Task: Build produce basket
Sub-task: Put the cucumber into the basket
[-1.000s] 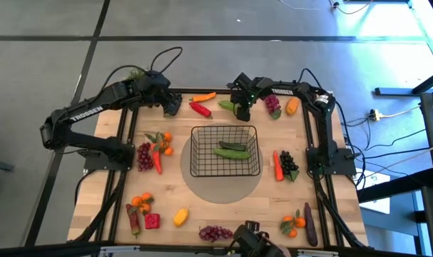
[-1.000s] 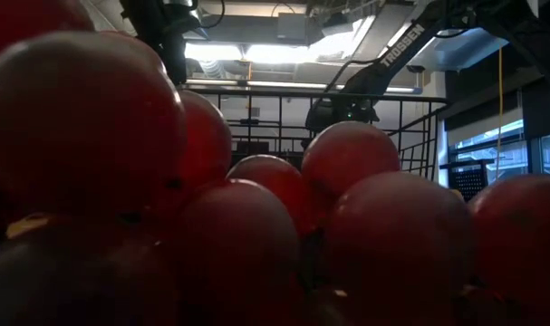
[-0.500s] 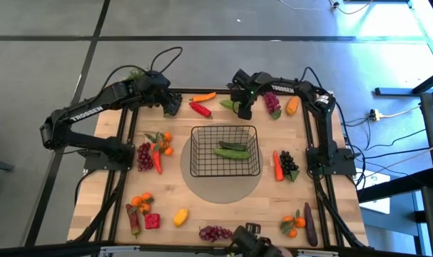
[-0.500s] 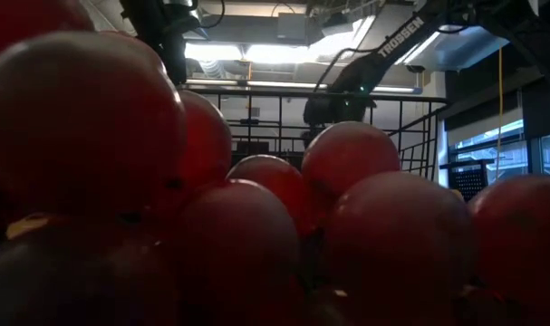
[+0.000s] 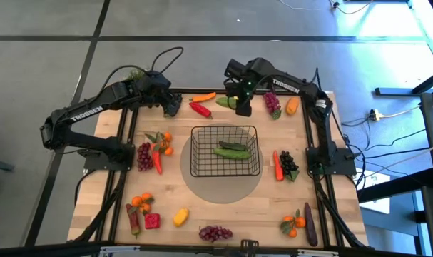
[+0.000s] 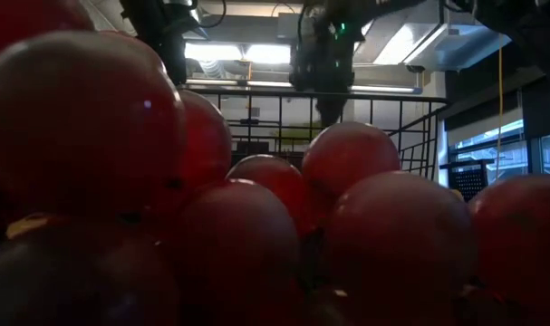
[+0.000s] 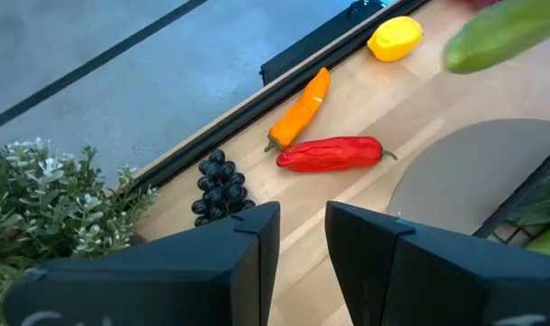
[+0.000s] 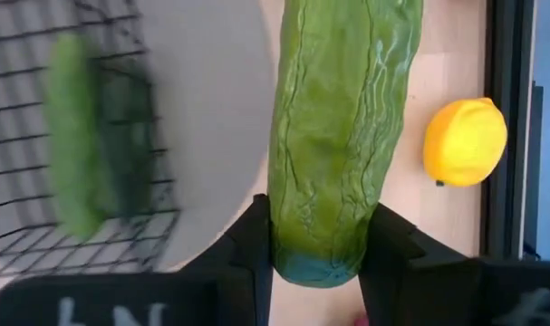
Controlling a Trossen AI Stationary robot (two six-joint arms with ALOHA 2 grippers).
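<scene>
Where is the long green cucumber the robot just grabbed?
The long, bumpy green cucumber is clamped in the right gripper, lifted over the table's far edge, just beyond the black wire-grid basket, between the red pepper and purple grape bunch.

A smooth grey concrete floor [image 5: 52, 43] crossed by dark seam lines surrounds the light wooden counter [image 5: 170, 193]. Black power cables [image 5: 387, 114] trail across it. Overhead, bright fluorescent ceiling panels [image 6: 247, 52] glow above the black wire basket [image 6: 256, 118], and a window [image 6: 506, 149] shows daylight.
</scene>
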